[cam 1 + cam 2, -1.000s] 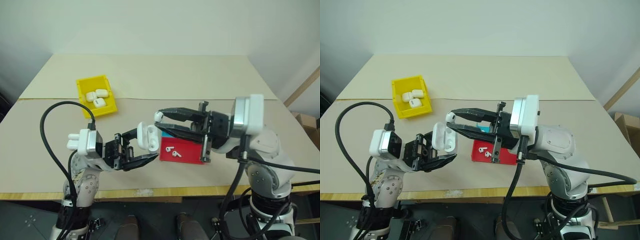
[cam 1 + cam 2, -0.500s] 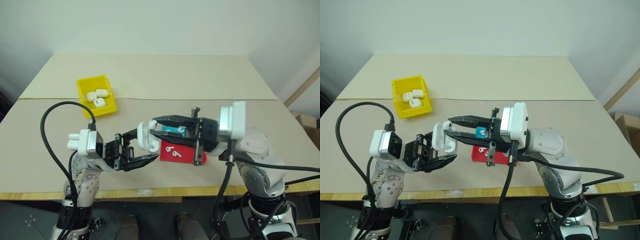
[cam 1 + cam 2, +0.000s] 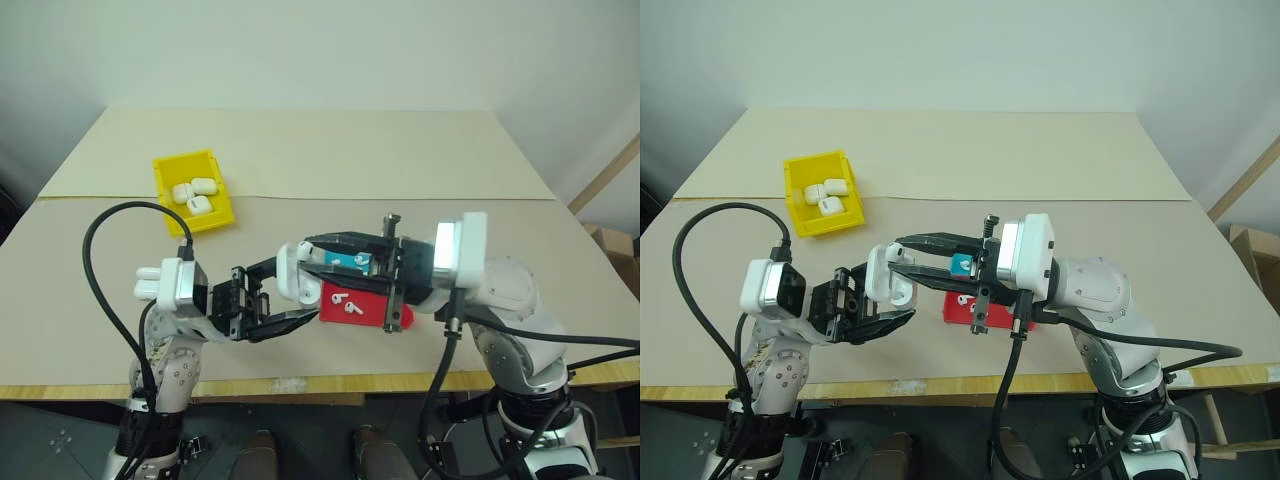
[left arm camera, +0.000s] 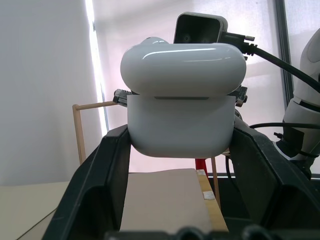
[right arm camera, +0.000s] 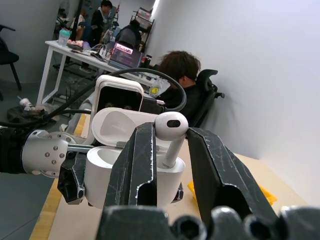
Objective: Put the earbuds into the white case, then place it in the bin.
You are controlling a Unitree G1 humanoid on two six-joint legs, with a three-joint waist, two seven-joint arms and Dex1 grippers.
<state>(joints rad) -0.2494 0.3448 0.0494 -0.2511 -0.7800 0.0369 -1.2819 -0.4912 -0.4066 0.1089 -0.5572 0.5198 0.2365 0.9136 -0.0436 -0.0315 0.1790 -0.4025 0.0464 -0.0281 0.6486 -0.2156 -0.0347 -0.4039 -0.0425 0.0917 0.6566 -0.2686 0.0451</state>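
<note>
My left gripper [image 3: 296, 290] is shut on the white case [image 3: 295, 275], held above the table's front with its lid flipped open [image 5: 120, 125]. The right gripper [image 3: 898, 251] is shut on one earbud [image 5: 171, 126], pinched by its head between the two fingers [image 5: 142, 160]. The earbud's stem points down into the open case [image 5: 100, 170]. In the left wrist view the case [image 4: 182, 120] sits between that gripper's black fingers [image 4: 110, 165]. Four more earbuds [image 3: 346, 301] lie on the red-and-blue tray [image 3: 370, 312]. The yellow bin [image 3: 215, 222] stands at the back left.
Three identical white cases [image 3: 195, 193] lie inside the yellow bin. The tray sits under my right arm, near the table's front edge [image 3: 300, 383]. Behind my left arm, the right wrist view shows a seated person [image 5: 175, 70] and a desk.
My right gripper has swung left and down with the earbud, from just above the case onto its open mouth. It has held still for the last half second. The left gripper has not moved.
</note>
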